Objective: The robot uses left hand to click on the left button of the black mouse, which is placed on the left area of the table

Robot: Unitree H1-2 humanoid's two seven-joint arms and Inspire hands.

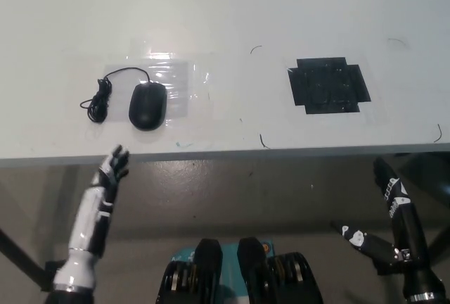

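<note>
I see the black mouse on the desk, left area, on a clear glossy film, cord coiled beside it. Smooth, rounded, hard shell; probably light and may skid, so press down on the far-left button. Left robot hand below the desk edge, fingers extended, empty. Right robot hand low; grip unclear.

White left robot hand with dark fingertips; black right robot hand.
</note>
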